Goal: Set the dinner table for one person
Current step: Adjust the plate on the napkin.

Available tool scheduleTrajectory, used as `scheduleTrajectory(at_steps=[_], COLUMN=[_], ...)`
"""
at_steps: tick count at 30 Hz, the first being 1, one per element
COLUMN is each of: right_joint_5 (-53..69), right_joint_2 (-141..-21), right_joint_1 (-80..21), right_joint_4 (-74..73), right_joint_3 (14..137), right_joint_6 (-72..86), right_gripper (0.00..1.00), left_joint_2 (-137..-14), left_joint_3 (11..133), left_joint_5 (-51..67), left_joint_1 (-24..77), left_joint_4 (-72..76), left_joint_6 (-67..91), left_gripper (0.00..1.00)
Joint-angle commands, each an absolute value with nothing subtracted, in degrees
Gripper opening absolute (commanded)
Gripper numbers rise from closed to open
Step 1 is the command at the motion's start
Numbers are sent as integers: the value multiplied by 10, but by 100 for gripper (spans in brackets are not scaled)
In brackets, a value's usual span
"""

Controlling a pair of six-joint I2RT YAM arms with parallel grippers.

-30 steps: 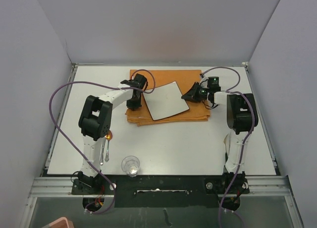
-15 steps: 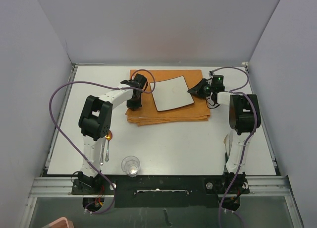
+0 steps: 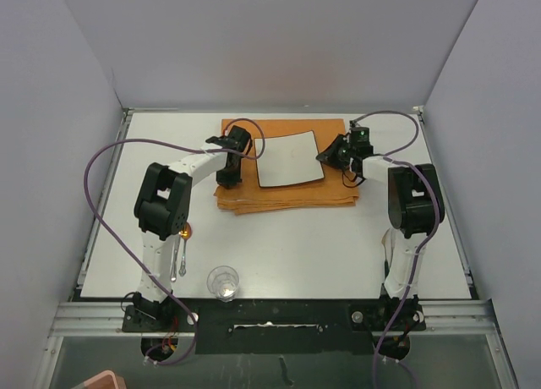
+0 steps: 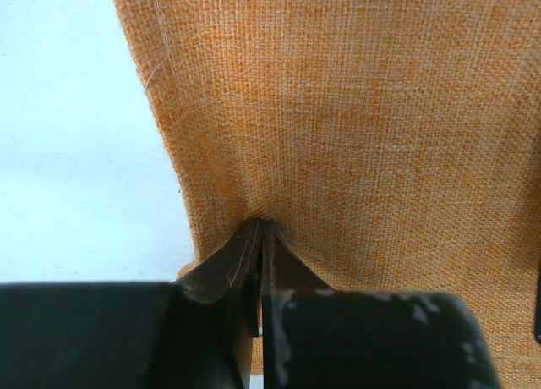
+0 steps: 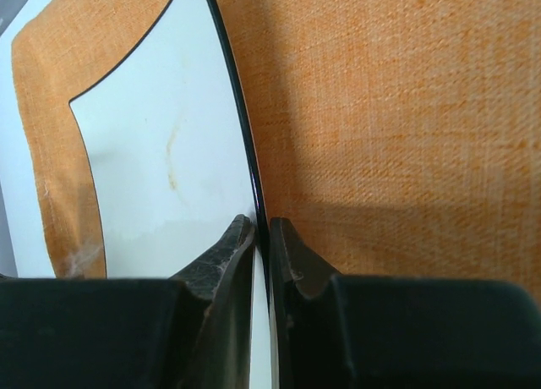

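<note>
The left end effector (image 4: 260,227) pinched the edge of the orange cloth (image 4: 363,110), the worktop (image 4: 76,152) lying bare just left of it. The right end effector (image 5: 262,227) clamped the rim of the square white plate (image 5: 161,152).

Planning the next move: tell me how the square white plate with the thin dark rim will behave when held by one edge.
The square white plate is probably stiff: its rim shows a clean line where the right gripper pinches it. Held by one edge, it may pivot or slip. The coarse orange woven cloth beneath would likely drag on it if pushed.
</note>
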State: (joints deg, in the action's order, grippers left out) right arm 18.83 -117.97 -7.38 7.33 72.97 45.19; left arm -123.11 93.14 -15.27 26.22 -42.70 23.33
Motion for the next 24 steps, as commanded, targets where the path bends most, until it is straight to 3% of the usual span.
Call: scheduleTrajectory(at_steps=[1, 24], right_joint_5=[117, 55], right_joint_2=[-1128, -1155], right_joint_1=[-108, -107], right_joint_4=[61, -49], right_joint_3=[720, 791], right_joint_6=[444, 390], right_gripper=[0, 0], left_joint_2=[-1256, -1238], left_joint_3=[902, 880], left_joint_5=[-90, -98], left_joint_1=[276, 279], left_joint_4=[-441, -436], left_joint_6=[254, 251], left_gripper=[0, 0])
